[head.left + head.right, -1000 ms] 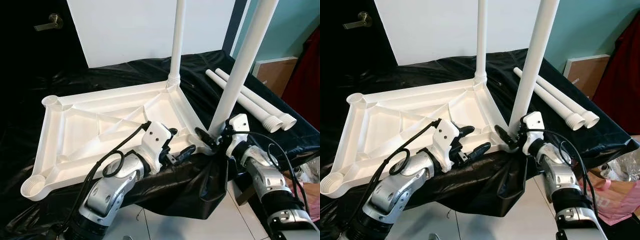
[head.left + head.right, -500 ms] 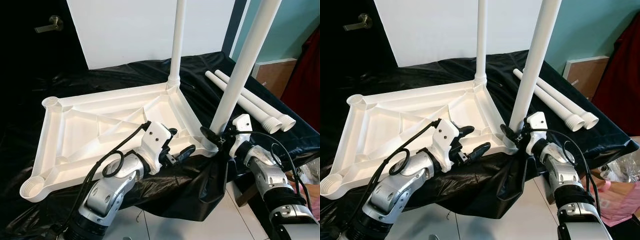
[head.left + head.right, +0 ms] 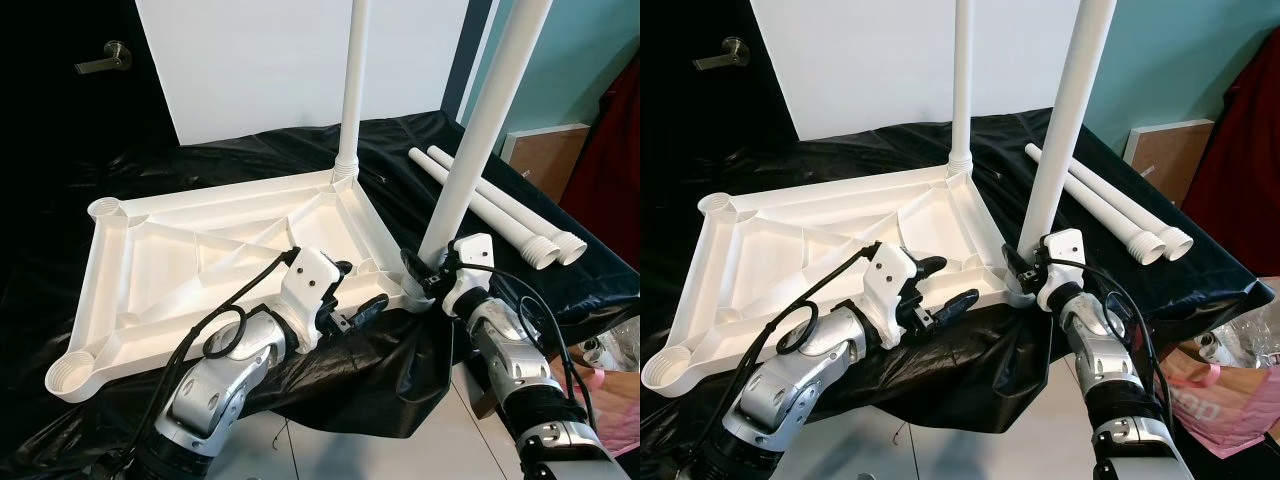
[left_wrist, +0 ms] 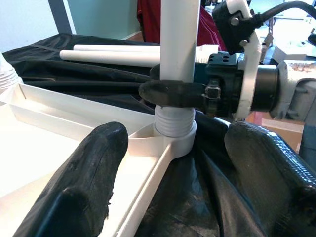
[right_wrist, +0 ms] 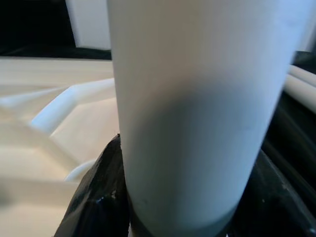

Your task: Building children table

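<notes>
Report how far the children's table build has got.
Done: one leg stands in the far corner socket of the upturned tabletop. In hand: the right gripper has its jaws around a second leg seated in the near corner; the left gripper hovers open beside it. Left: two loose legs and two empty sockets.

Near corner socket [image 4: 173, 136] is blocked: the right gripper [image 4: 168, 93] clamps the near leg [image 3: 480, 120] just above it. The far leg [image 3: 354, 90] stands upright at the far corner. Two left sockets [image 3: 70, 375] are unobstructed. Two loose legs [image 3: 500, 205] occupy the desk's right side.
</notes>
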Available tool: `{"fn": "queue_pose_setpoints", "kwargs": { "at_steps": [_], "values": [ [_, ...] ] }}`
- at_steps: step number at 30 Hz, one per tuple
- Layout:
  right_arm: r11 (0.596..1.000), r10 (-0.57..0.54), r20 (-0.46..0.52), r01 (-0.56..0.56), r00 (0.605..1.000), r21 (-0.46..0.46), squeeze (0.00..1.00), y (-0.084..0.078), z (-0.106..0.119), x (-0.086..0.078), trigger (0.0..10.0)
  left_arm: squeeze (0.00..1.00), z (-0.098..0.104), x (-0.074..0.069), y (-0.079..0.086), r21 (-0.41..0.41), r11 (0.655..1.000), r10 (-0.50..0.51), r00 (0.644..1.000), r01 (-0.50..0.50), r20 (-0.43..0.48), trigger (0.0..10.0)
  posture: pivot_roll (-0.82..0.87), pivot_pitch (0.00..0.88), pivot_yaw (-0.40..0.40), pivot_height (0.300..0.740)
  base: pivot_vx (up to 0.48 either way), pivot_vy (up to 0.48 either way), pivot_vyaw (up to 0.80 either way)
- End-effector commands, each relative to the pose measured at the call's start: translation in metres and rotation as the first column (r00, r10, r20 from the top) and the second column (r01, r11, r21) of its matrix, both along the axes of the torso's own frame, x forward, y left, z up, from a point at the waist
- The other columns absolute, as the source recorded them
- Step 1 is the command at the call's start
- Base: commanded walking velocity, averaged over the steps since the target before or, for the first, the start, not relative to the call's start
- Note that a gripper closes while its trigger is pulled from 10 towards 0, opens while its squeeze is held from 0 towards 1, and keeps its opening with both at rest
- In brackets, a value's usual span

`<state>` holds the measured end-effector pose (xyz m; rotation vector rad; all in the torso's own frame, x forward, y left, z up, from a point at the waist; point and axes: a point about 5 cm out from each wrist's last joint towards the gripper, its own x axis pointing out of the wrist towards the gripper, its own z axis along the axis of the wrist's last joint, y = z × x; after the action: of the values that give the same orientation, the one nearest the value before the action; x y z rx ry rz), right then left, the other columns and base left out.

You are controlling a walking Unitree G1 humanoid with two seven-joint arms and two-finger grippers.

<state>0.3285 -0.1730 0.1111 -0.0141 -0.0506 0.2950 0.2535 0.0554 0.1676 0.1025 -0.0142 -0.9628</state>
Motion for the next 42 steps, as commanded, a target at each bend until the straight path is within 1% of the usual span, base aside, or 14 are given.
{"fn": "queue_pose_setpoints", "kwargs": {
  "at_steps": [1,2,3,5,6,7,9,10,11,12,16,22,29,42],
  "values": [
    [0.986,-0.161,-0.142,0.166,0.977,0.024,0.0,0.002,-0.027,-0.01,10.0,0.0,0.0,-0.004,-0.002,0.003,0.998,-0.055,0.998,0.055,-0.005,10.0,-0.02,0.013,-0.006,0.74,0.0,0.0,0.0],
    [0.978,-0.198,-0.151,0.206,0.968,0.038,0.0,0.006,-0.028,-0.012,10.0,0.0,0.0,-0.004,-0.001,0.003,0.999,-0.054,0.999,0.054,-0.006,10.0,-0.02,0.013,-0.005,0.74,0.0,0.0,0.0],
    [0.978,-0.198,-0.151,0.206,0.968,0.038,0.0,0.006,-0.028,-0.012,10.0,0.0,0.0,-0.004,-0.001,0.003,0.999,-0.054,0.999,0.054,-0.006,10.0,-0.02,0.013,-0.005,0.74,0.0,0.0,0.0],
    [0.957,-0.272,-0.146,0.283,0.951,0.058,0.0,0.012,-0.028,-0.015,10.0,0.0,0.0,-0.004,-0.001,0.006,0.999,-0.053,0.999,0.053,-0.007,10.0,-0.02,0.015,-0.006,0.74,0.0,0.0,0.0],
    [0.957,-0.272,-0.146,0.283,0.951,0.058,0.0,0.012,-0.028,-0.015,10.0,0.0,0.0,-0.004,-0.001,0.006,0.999,-0.053,0.999,0.053,-0.007,10.0,-0.02,0.015,-0.006,0.74,0.0,0.0,0.0],
    [0.947,-0.304,-0.144,0.314,0.942,0.059,0.0,0.013,-0.028,-0.016,10.0,0.0,-0.001,-0.005,-0.001,0.007,0.999,-0.053,0.999,0.053,-0.007,10.0,-0.02,0.015,-0.006,0.74,0.0,0.0,0.0],
    [0.947,-0.306,-0.145,0.317,0.941,0.058,0.0,0.013,-0.028,-0.016,10.0,0.0,-0.001,-0.005,-0.001,0.007,0.999,-0.053,0.999,0.053,-0.007,10.0,-0.02,0.015,-0.006,0.74,0.0,0.0,0.0],
    [0.94,-0.321,-0.139,0.333,0.937,0.072,0.0,0.022,-0.026,-0.017,10.0,0.0,0.0,-0.005,0.0,0.007,0.999,-0.053,0.999,0.053,-0.009,10.0,-0.02,0.026,-0.006,0.74,0.0,0.0,0.0],
    [0.94,-0.321,-0.139,0.333,0.937,0.072,0.0,0.022,-0.026,-0.017,10.0,0.0,0.0,-0.005,0.0,0.007,0.999,-0.053,0.999,0.053,-0.009,10.0,-0.02,0.026,-0.006,0.74,0.0,0.0,0.0],
    [0.938,-0.324,-0.126,0.336,0.937,0.085,0.0,0.028,-0.023,-0.019,10.0,0.0,-0.001,-0.006,0.0,0.002,0.998,-0.055,0.998,0.055,-0.016,10.0,-0.02,0.029,-0.001,0.74,0.0,0.0,0.0],
    [0.937,-0.327,-0.112,0.337,0.939,0.091,0.0,0.035,-0.019,-0.022,10.0,0.0,-0.002,-0.008,-0.001,0.009,0.998,-0.06,0.998,0.061,-0.018,10.0,-0.02,0.034,-0.004,0.74,0.0,0.0,0.0],
    [0.933,-0.343,-0.11,0.351,0.933,0.075,0.0,0.034,-0.016,-0.025,10.0,0.0,-0.002,-0.008,0.0,0.003,0.999,-0.051,0.998,0.052,-0.021,10.0,-0.01,0.038,-0.014,0.74,0.0,0.0,0.0],
    [0.933,-0.347,-0.101,0.354,0.932,0.063,0.0,0.033,-0.014,-0.025,10.0,0.0,-0.003,-0.011,0.0,-0.003,0.999,-0.045,0.999,0.045,-0.026,10.0,-0.01,0.042,-0.019,0.74,0.0,0.0,0.0],
    [0.931,-0.353,-0.1,0.36,0.93,0.06,0.0,0.029,-0.011,-0.025,10.0,0.0,-0.002,-0.009,0.0,-0.005,0.999,-0.042,0.999,0.042,-0.027,10.0,-0.01,0.038,-0.022,0.74,0.0,0.0,0.0]
  ]
}}
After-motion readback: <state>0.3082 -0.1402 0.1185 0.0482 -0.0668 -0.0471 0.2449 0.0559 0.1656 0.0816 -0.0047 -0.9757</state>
